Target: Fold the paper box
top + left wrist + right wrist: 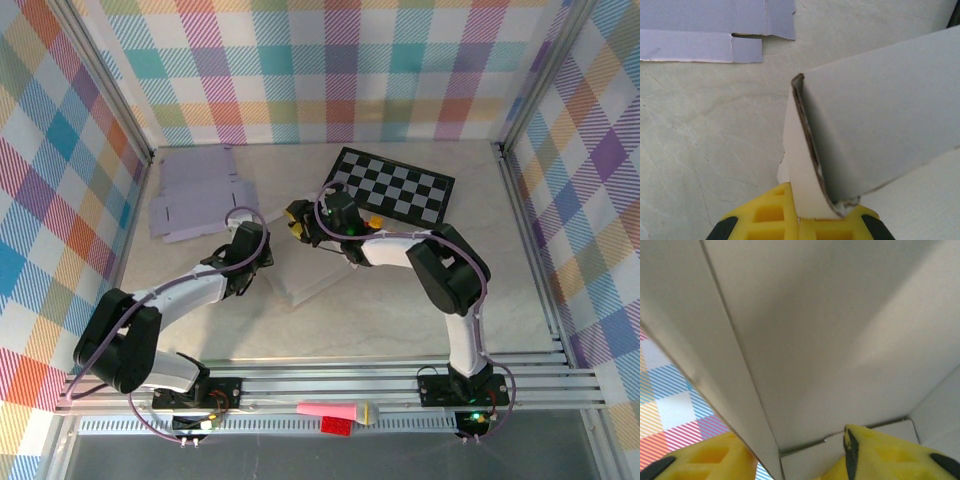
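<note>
The white paper box [318, 268] lies partly formed in the middle of the table, between both arms. My left gripper [264, 262] is at the box's left end. In the left wrist view its yellow fingers [765, 215] are shut, and my left gripper [801, 202] pinches a curled corner flap of the box [880, 110]. My right gripper [300, 224] is at the box's far edge. Seen from the right wrist, my right gripper [797, 452] straddles a wall of the box [805, 330]: one finger outside, the other inside with a gap to the wall.
Flat lilac cardboard blanks [195, 190] lie at the back left and show again as blanks [710, 30]. A black-and-white checkerboard [395, 185] lies at the back right. Pink and red items [338, 413] rest on the front rail. Plaid walls enclose the table.
</note>
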You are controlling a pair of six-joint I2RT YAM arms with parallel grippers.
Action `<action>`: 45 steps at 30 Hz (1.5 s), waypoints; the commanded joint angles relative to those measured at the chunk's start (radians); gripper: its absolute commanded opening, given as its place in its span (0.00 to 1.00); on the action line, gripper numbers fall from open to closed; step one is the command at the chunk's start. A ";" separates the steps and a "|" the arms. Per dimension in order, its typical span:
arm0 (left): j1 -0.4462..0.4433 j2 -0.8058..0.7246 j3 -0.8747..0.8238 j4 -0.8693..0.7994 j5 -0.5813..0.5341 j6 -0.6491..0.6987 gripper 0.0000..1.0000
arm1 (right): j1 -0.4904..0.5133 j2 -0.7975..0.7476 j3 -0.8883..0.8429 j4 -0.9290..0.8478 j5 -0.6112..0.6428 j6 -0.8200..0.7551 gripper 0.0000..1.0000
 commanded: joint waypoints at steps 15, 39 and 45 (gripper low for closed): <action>0.024 -0.062 0.183 -0.363 0.123 -0.007 0.00 | -0.069 -0.306 -0.004 -0.383 0.002 -0.134 0.74; 0.043 0.086 0.454 -0.653 0.316 0.059 0.00 | -0.248 -0.217 0.473 -1.152 0.038 -0.676 0.64; 0.043 0.109 0.475 -0.652 0.327 0.064 0.00 | -0.249 -0.126 0.517 -1.187 0.002 -0.701 0.61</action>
